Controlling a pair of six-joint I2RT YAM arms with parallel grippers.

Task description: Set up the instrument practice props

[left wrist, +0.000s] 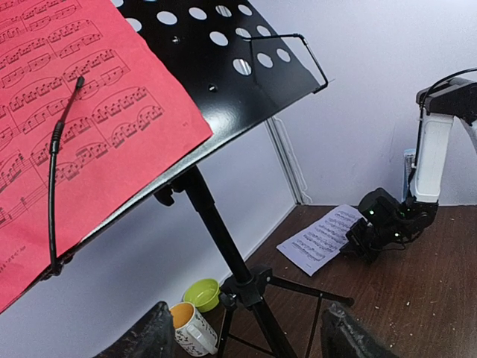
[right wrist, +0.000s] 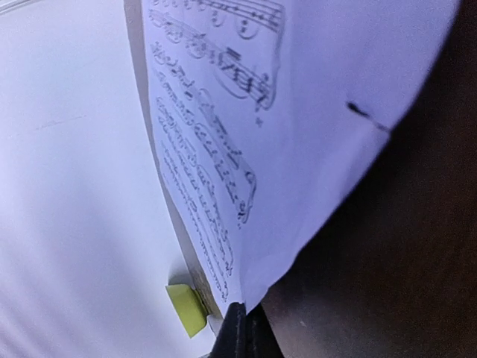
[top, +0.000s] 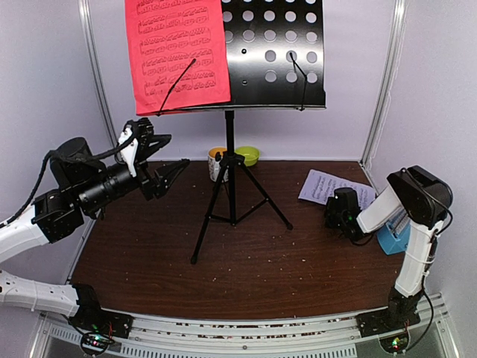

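The left gripper (top: 175, 151) is raised above the left side of the worktop (top: 149, 261), pointing toward the stand. Its jaws stand wide apart and hold nothing.

The red sheet-music page (top: 179, 52) rests on the left half of the desk of the music stand (top: 230, 149). A left wire retainer (top: 179, 82) lies across the lower part of the page. The right half of the perforated black desk is bare, and a right wire retainer (top: 298, 74) lies against it. The stand is upright near the centre of the worktop, with its tripod legs spread.

A mug (top: 216, 160) and a green bowl (top: 248, 155) sit side by side behind the tripod, close to the back wall.

The pale sheet-music page (top: 328, 185) lies on the right part of the worktop, well apart from the stand. The right gripper (right wrist: 240, 328) is low at the near edge of this page. Its jaws are fully closed, and the right wrist view shows the page edge meeting the closed tips, with the sheet curving up from them.

The metronome (top: 390, 240) stands at the right edge of the worktop, partly hidden behind the right arm.

Small pale specks are scattered over the worktop surface.
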